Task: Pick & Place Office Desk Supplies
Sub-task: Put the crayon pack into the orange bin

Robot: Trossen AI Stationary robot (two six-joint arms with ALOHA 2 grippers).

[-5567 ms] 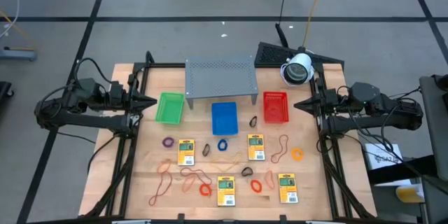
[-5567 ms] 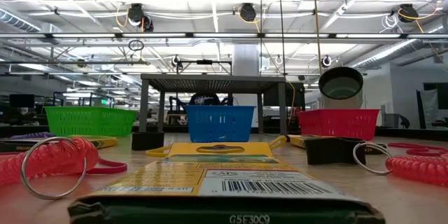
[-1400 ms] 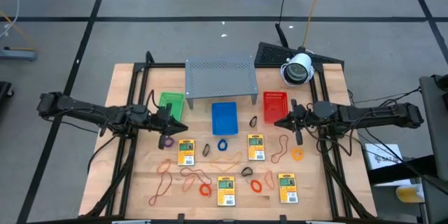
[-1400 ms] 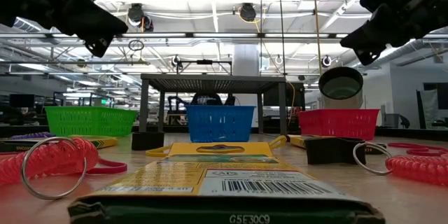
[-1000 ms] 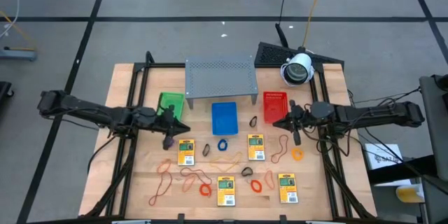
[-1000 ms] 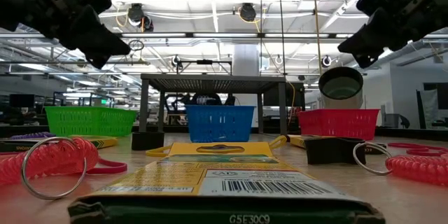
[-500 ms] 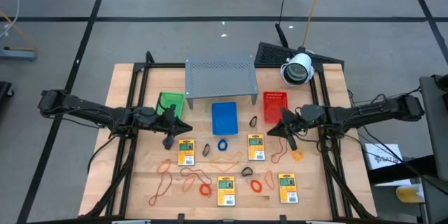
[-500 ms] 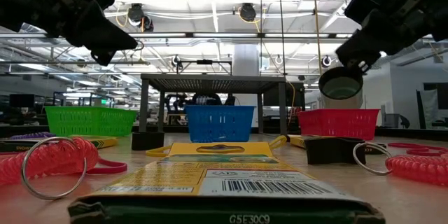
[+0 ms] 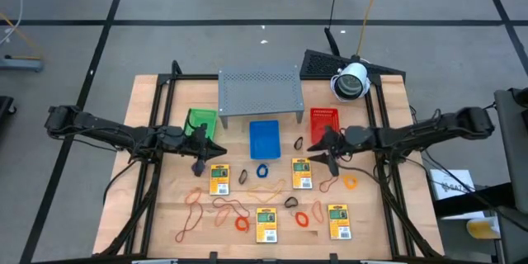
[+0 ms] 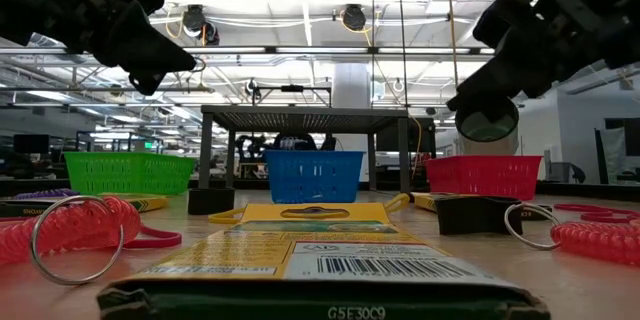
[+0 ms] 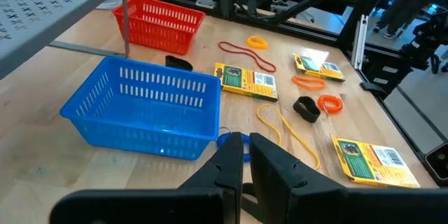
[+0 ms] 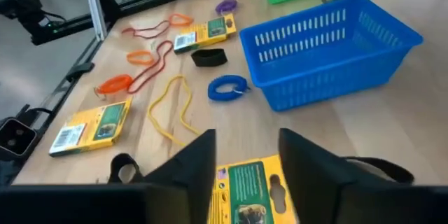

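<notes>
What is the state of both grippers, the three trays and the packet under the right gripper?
Left gripper, shut, empty, held off the surface.
Right gripper, open, empty, over a packet.
Small yellow rectangular packet with green print, lying flat, not gripped.
Blue slatted plastic tray, upright, empty.
Red slatted plastic tray, upright, looks empty.
Green slatted plastic tray, upright, nothing visible inside.

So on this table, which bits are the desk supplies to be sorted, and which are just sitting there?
To sort:
- yellow packets
- orange rubber bands
- blue ring
- purple ring
- orange ring
- dark bands

Just there:
- green tray
- blue tray
- red tray
- grey perforated shelf
- white cylinder
</notes>
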